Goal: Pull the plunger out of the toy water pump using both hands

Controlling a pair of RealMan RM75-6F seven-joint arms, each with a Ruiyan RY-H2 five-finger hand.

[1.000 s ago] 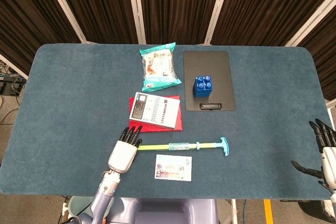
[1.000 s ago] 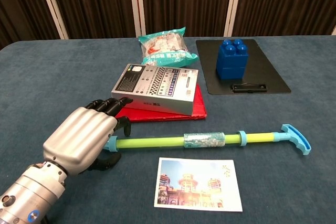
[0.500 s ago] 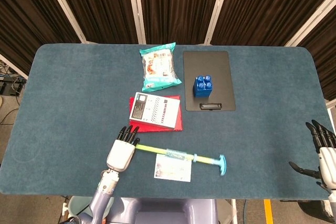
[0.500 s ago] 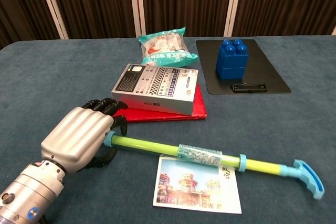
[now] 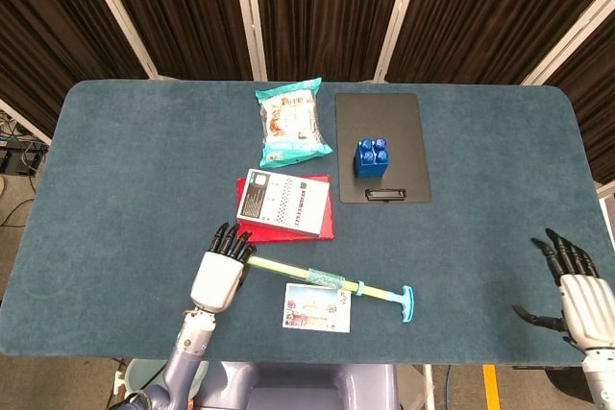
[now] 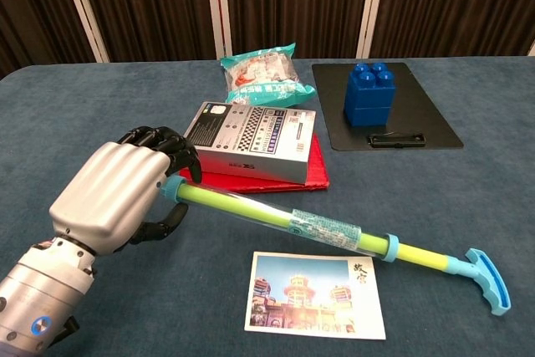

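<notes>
Yellow-green plastic with light blue ends, the toy water pump (image 6: 326,229) looks light and stiff, a thin hollow tube with a smooth surface that I think can slip inside a loose grip. It lies near the front edge of the table (image 5: 125,160), its barrel end lifted in the left hand (image 6: 113,198) and its T-shaped handle (image 6: 487,280) low toward the cloth, so it slants across the top corner of a picture card (image 6: 316,293). The left hand's fingers are curled around the barrel end, thumb below, and they do hold it. The right hand (image 5: 574,290) is well apart at the far right edge, fingers spread and holding nothing. For pulling, I believe the blue handle is the good place for the right hand, because its crossbar gives something to hook, and the left hand should stay firm on the barrel so the tube does not slide. I count one pump, one card, one red folder (image 6: 308,175) with one printed box (image 6: 251,138) on it, one snack bag (image 6: 261,74), one black clipboard (image 6: 418,119) and one blue brick (image 6: 369,92) standing on it
</notes>
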